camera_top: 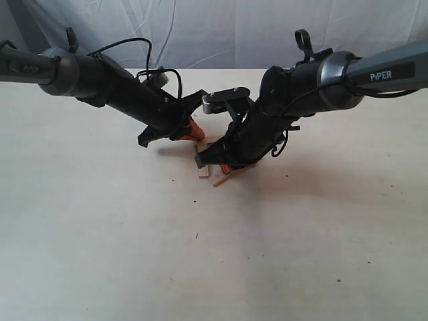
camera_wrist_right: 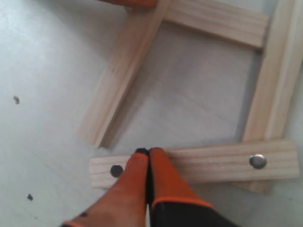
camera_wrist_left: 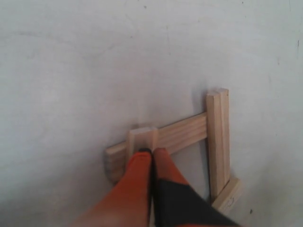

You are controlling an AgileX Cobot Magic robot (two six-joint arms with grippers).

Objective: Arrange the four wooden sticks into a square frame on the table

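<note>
Right wrist view shows the right pincer (camera_wrist_right: pixel 149 151) closed, touching a stick (camera_wrist_right: pixel 208 163); left pincer (camera_wrist_left: pixel 152 151) closed too.

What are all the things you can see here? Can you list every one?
wooden sticks: four, light wood, middle of the table, laid in a rough square; one corner is not closed yet.
round dots: two, one dark and one shiny, near the ends of one stick.
table: one, pale beige, under everything.
specks: a few, dark, scattered on the table.
cloth: one, white, hanging behind the table.
left arm and right arm: two, black and grey, reaching in from each side.
left hand and right hand: two, orange fingertips, shut, tips at a stick.
</note>
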